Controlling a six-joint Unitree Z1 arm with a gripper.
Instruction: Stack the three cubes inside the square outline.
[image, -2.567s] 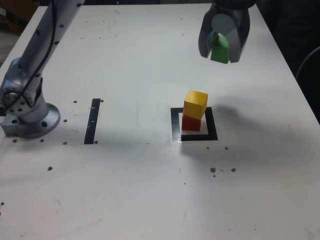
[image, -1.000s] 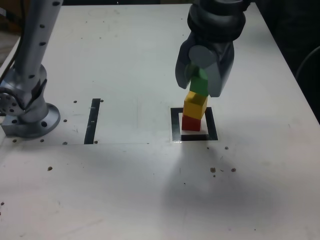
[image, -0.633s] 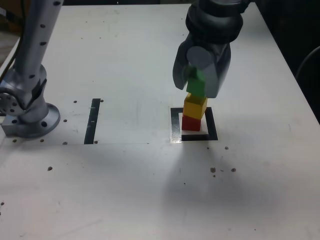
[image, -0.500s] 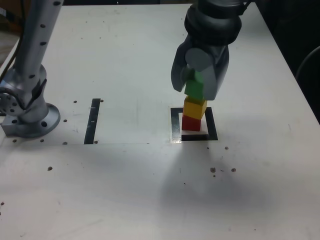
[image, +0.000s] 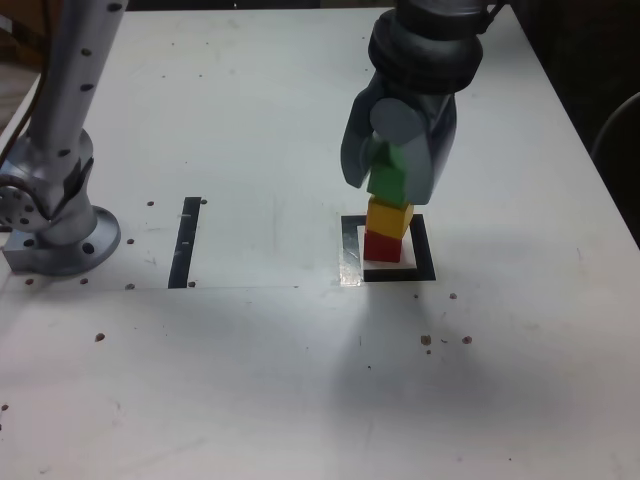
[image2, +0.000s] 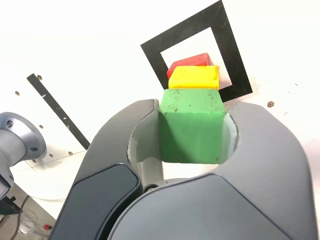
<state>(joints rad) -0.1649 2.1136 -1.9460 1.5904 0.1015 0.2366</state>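
Now my pincer grips the matte green block, carried across since a moment ago onto the yellow block and red block inside the black tape square.

Silver-grey arm on a round screw-studded base; dark grey claw with curved, smooth shells.

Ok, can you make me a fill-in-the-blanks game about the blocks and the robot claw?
1. The gripper is shut on the ____ block.
2. The yellow block sits on top of the ____ block.
3. The bottom block stands inside a square outline made of ____ tape.
4. Away from the stack, a narrow black strip lies on the white ____.

Missing words: green; red; black; table
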